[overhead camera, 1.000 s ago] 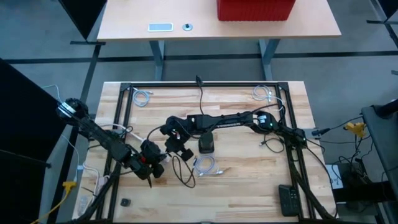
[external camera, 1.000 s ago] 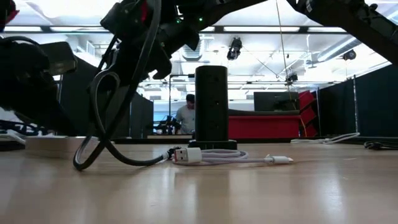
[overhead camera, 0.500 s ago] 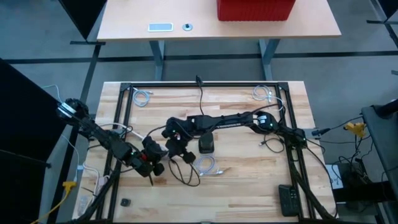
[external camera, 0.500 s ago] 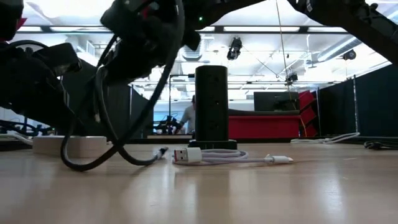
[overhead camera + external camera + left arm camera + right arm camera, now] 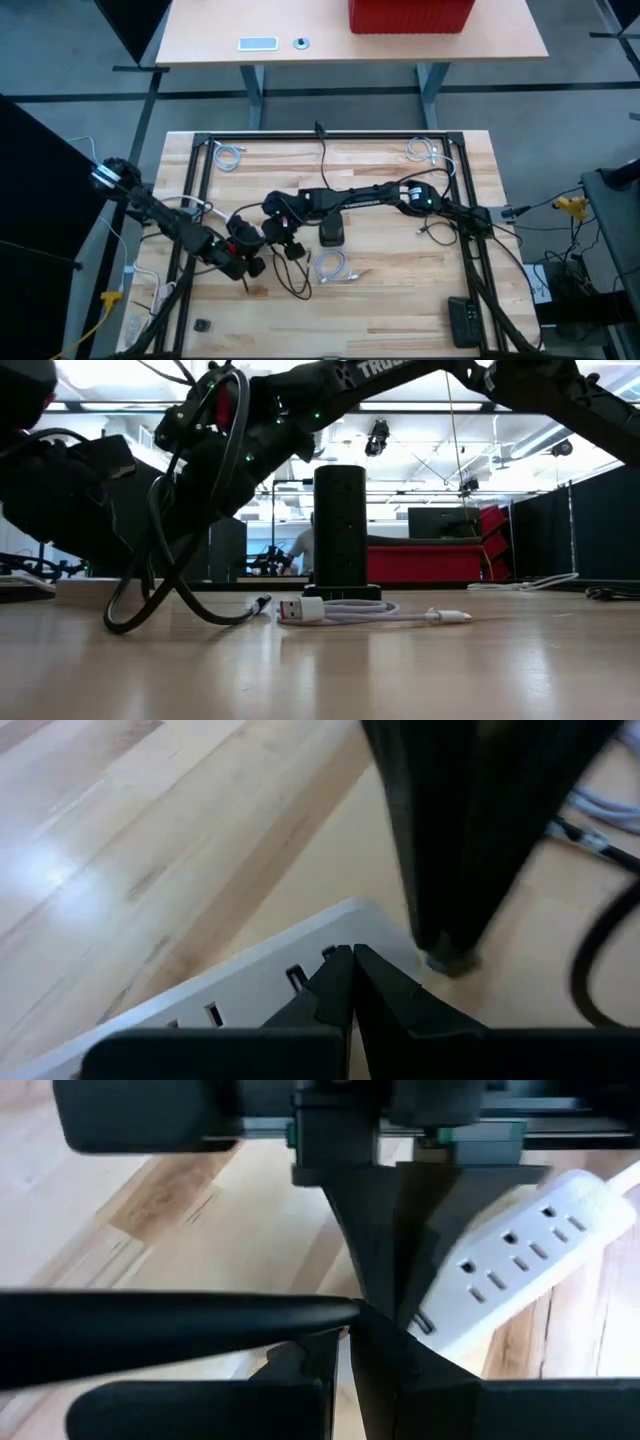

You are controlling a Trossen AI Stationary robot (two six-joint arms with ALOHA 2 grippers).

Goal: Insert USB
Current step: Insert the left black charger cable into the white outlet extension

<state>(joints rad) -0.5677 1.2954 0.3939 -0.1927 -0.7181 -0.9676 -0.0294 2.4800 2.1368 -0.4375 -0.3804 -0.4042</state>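
Out toward the left front of the table point(image 5: 400, 300), the two arms have met. The right gripper point(image 5: 345, 1323) has its fingers pressed together on the end of a black cable point(image 5: 170, 1325), which sticks out sideways from the fingertips; I cannot make out the plug itself. Directly ahead of those fingertips and very near lies the white power strip point(image 5: 500, 1275), its long axis running at a slant to the cable, the rows of outlets facing up and a small port on the top face by the near end. That port looks to me like the target, so the coming move turns on squaring the cable's end to that top face; as it lies now, the cable points across the strip rather than into it. The left gripper point(image 5: 347, 982), fingers shut tight with nothing visible between them, sits right at the same end of the power strip point(image 5: 250, 985), touching or nearly touching its top, I would guess to steady it. From above, both grippers point(image 5: 262, 240) are crowded together there, the right one nearer the cable's free end. A white cable point(image 5: 370, 612) lies loose by the black charging tower point(image 5: 340, 525), untouched.
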